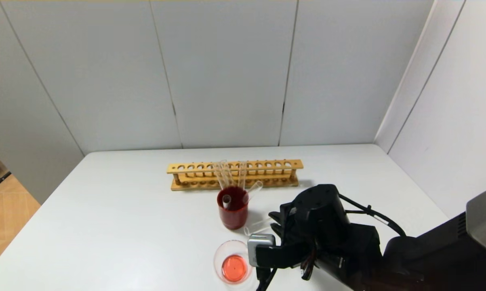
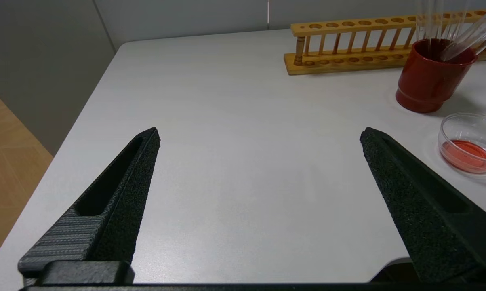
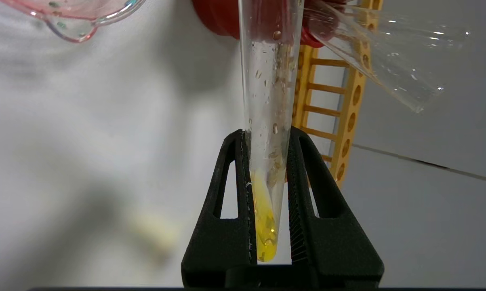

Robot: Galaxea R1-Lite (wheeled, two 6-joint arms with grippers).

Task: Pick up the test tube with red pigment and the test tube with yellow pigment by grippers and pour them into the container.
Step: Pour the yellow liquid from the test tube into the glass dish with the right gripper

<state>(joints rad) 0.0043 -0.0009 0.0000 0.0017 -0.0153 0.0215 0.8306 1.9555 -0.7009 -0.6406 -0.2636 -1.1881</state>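
Head view: right tool (image 1: 267,226) beside the container (image 1: 232,262), which holds red liquid on the counter (image 1: 117,226); tube mouth short of the rim, so pouring now could spill.
Left wrist view: left tool (image 2: 259,137) spread wide, idle.
Right wrist view: right tool clamps the test tube with yellow pigment (image 3: 265,161); wet glass may slip.

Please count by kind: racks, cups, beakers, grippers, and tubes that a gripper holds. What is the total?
Wooden rack: 1
Red cup: 1
Glass beaker: 1
Grippers: 2, left gripper open, right gripper shut
Held tube: 1, the test tube with yellow pigment
Total: 6
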